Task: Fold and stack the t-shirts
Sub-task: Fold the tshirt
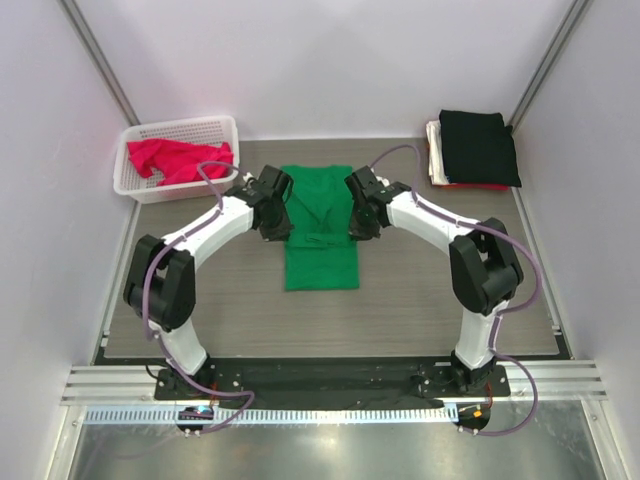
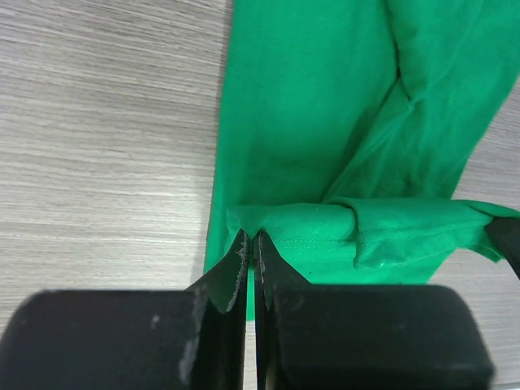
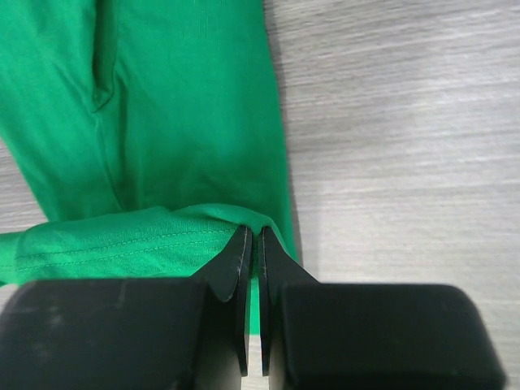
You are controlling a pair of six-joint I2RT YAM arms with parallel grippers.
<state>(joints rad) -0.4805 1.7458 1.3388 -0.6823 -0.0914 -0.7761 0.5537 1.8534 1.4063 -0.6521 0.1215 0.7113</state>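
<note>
A bright green t-shirt (image 1: 320, 240) lies lengthwise in the table's middle, folded into a narrow strip. My left gripper (image 1: 275, 218) is shut on its left hem edge (image 2: 268, 223), lifted off the table. My right gripper (image 1: 360, 218) is shut on its right hem edge (image 3: 236, 218), also lifted. The hem hangs between them over the rest of the shirt (image 2: 325, 97), which also shows in the right wrist view (image 3: 187, 106). A red-pink t-shirt (image 1: 180, 160) lies crumpled in the white basket (image 1: 135, 187). A folded black t-shirt (image 1: 478, 147) tops a stack with white and red ones at the back right.
The basket stands at the back left corner against the wall. The stack sits at the back right corner. Bare wood-grain table (image 1: 420, 300) lies on both sides of the green shirt and in front of it.
</note>
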